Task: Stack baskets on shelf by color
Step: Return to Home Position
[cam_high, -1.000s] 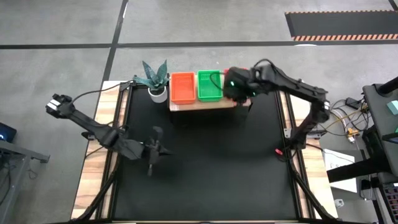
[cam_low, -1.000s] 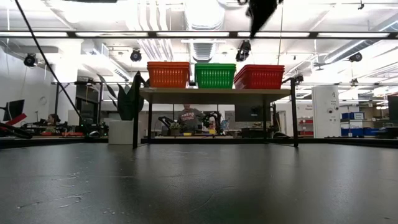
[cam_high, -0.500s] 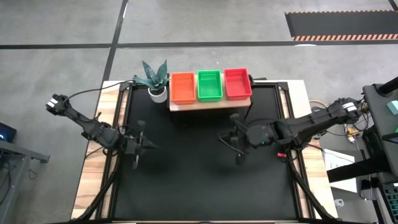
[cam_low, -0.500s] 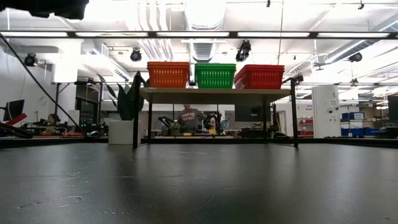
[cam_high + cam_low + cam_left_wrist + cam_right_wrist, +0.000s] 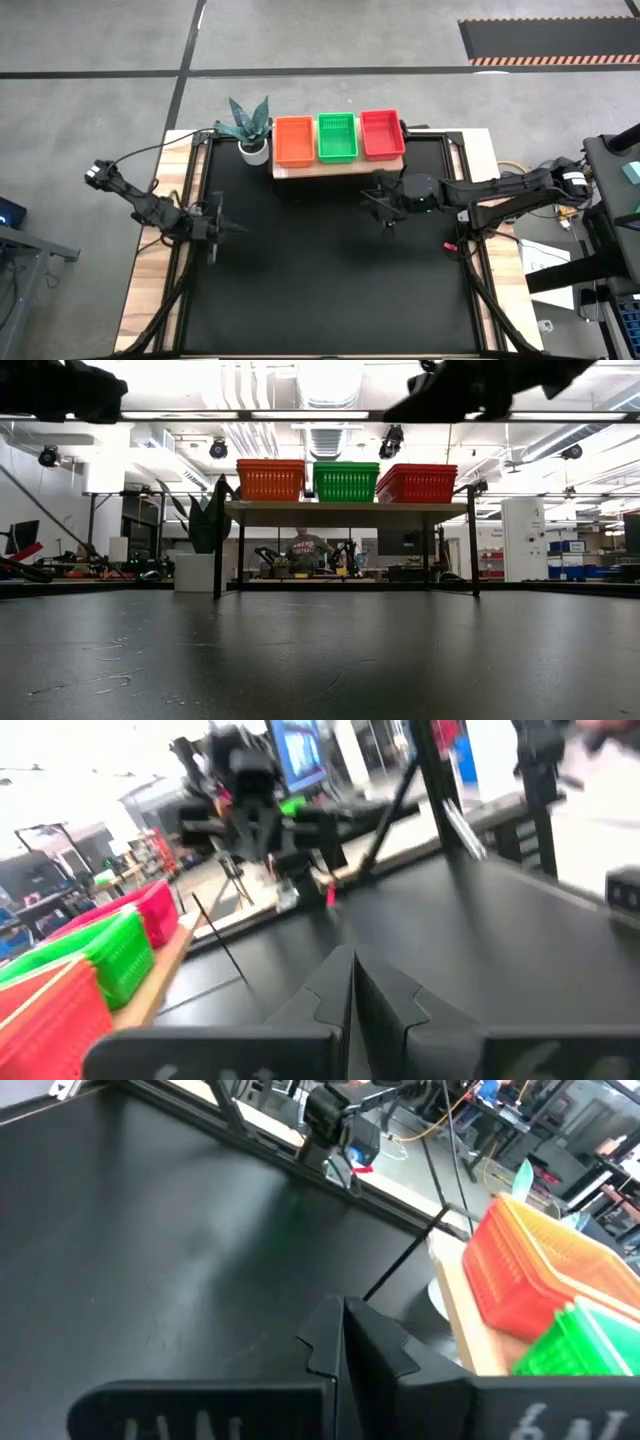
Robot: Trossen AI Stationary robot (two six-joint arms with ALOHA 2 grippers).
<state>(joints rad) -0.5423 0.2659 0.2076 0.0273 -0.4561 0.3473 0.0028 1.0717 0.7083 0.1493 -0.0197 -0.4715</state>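
high view: shelf [image 5: 330, 169] at upper centre of the black surface [image 5: 320, 290]. on it, side by side: orange baskets [image 5: 293, 140], green baskets [image 5: 337, 137], red baskets [image 5: 381, 133]. left pincer [image 5: 215, 228] mid-left, right pincer [image 5: 385, 205] just below the shelf.
low view: three stacks upright, level.
wrist views: both pincers clenched, empty.
hazard: right arm, near the shelf, could clip a leg and topple the red stack.

No text, label, brand or number can be read anywhere. The pale marks [image 5: 545, 1417] on the right gripper [image 5: 343, 1320] housing are too blurred to make out.
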